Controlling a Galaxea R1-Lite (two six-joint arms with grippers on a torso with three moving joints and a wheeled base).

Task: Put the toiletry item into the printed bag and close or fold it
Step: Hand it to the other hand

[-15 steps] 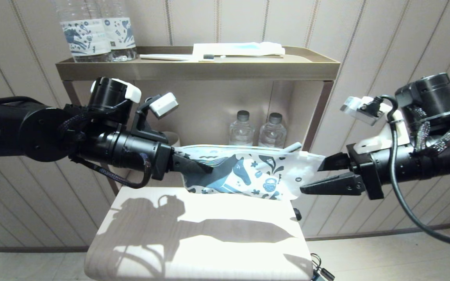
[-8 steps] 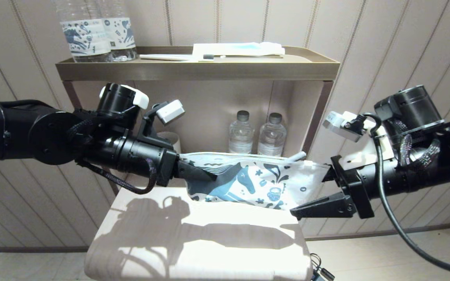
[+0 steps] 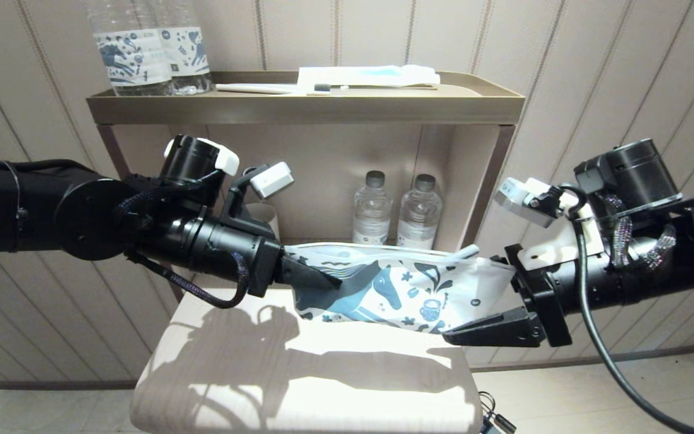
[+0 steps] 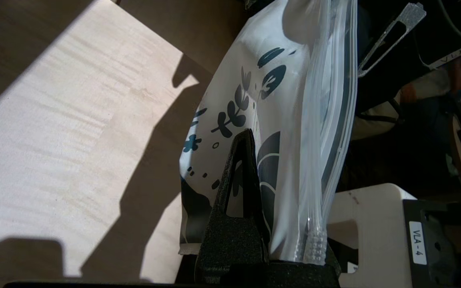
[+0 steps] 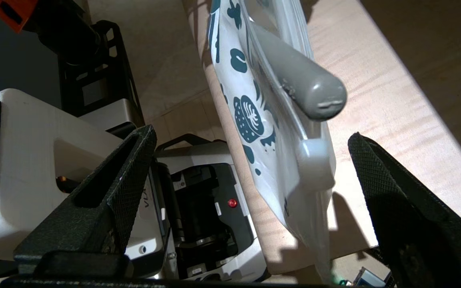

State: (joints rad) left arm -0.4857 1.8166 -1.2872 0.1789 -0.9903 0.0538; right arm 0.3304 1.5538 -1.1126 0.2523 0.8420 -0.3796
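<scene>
The left gripper point(image 3: 317, 278) reached in level from the left, its jaws clamped on the left end of the bag point(image 3: 407, 289), which hung in the air above the pale table point(image 3: 299, 386). In the left wrist view the dark fingers point(image 4: 240, 192) pinched the printed plastic just beside the zip strip, and the bag point(image 4: 278, 120) stretched away from the jaws toward the other arm. The bag ran from those jaws across to the right, its horse print facing the head camera and its lower edge close over the table top. The toothbrush point(image 3: 464, 252) lay inside the bag along its upper edge, its grey handle end poking out of the mouth near the right end. From the right wrist camera that handle end point(image 5: 314, 94) jutted from the bag point(image 5: 254, 120) toward the camera, between the two spread fingers and touching neither, with the white zip slider point(image 5: 312, 158) just beside it. The right gripper point(image 3: 491, 301) came in level from the right with its jaws wide apart, the bag's right end lying between them; one finger point(image 3: 491, 330) stood below the bag's corner, the other was hidden behind it. Behind stood a shelf point(image 3: 305, 108) with bottles point(image 3: 395, 211) below its top.
</scene>
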